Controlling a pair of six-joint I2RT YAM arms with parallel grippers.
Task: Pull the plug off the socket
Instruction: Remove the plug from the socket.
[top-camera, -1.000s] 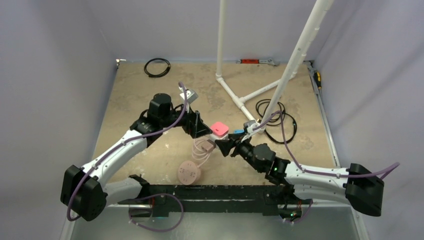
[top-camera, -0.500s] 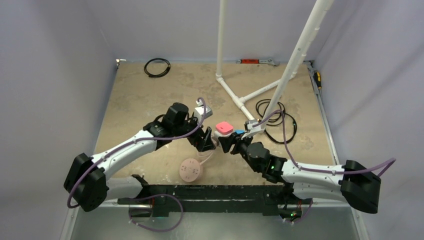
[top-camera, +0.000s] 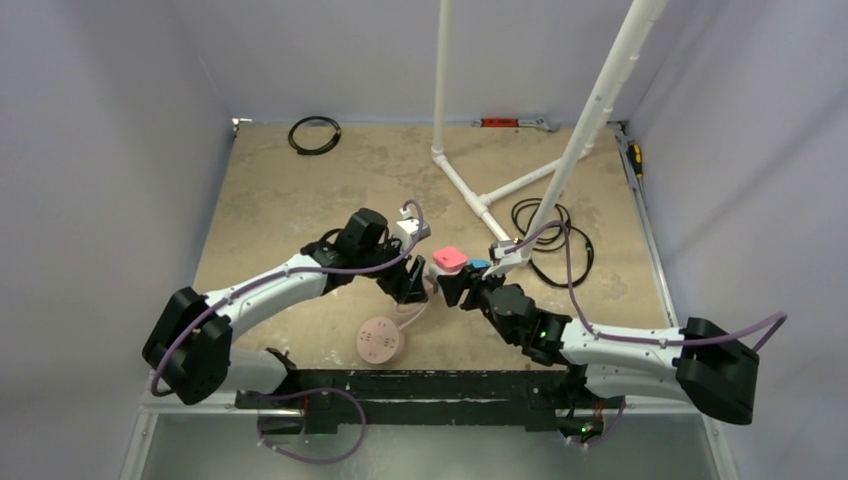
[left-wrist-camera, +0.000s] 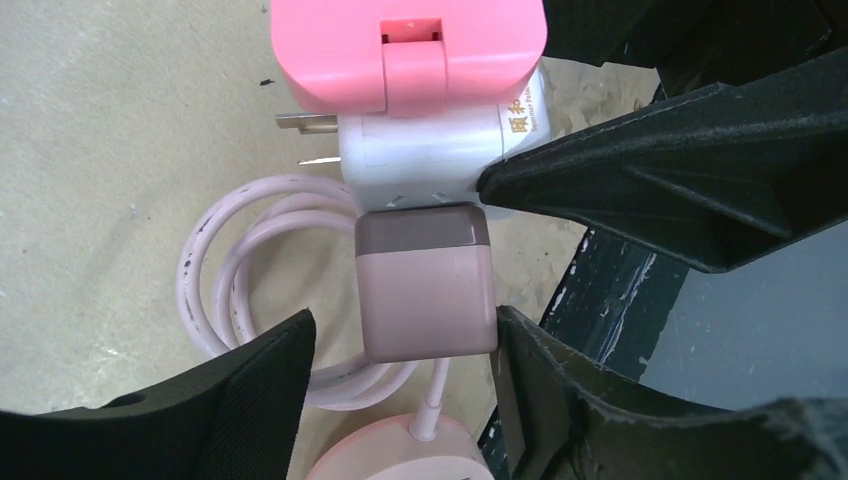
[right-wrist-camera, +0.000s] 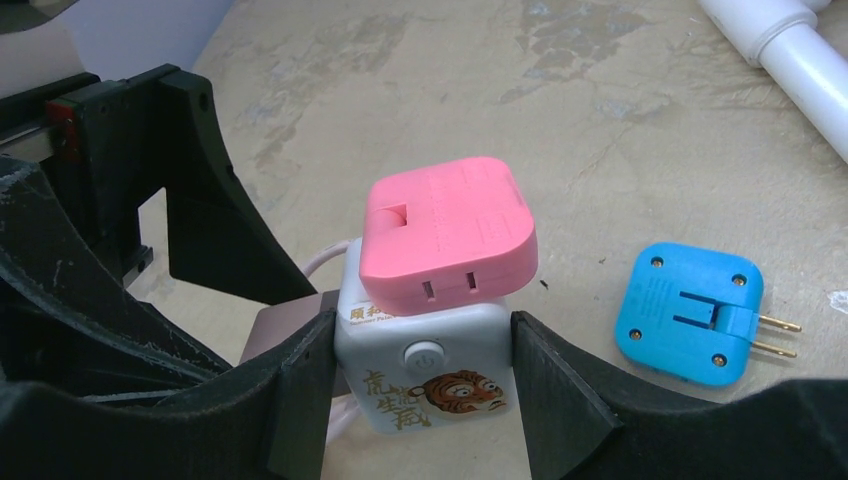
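The socket (right-wrist-camera: 425, 370), a white-grey cube with a tiger picture, is held above the table between my right gripper's (right-wrist-camera: 420, 392) fingers, which press both its sides. The plug (left-wrist-camera: 425, 295), a dusty-pink rounded square, sits in the cube's side (left-wrist-camera: 430, 160); its coiled pink cable (left-wrist-camera: 250, 260) runs to a round pink disc (top-camera: 379, 340). My left gripper (left-wrist-camera: 405, 350) is open around the plug: the right finger touches it, the left finger stands apart. A bright pink adapter (right-wrist-camera: 450, 230) sits on top of the cube. In the top view both grippers meet at the cube (top-camera: 441, 273).
A blue adapter (right-wrist-camera: 690, 310) lies right of the cube. A white pipe frame (top-camera: 470, 190) stands behind, with black cables (top-camera: 545, 225) at its foot and a black cable coil (top-camera: 315, 134) at the back left. A black rail (top-camera: 420, 385) runs along the near edge.
My left arm has swung right and lowered, bringing its open jaws around the plug. My right gripper has stayed on the socket, shifting only slightly.
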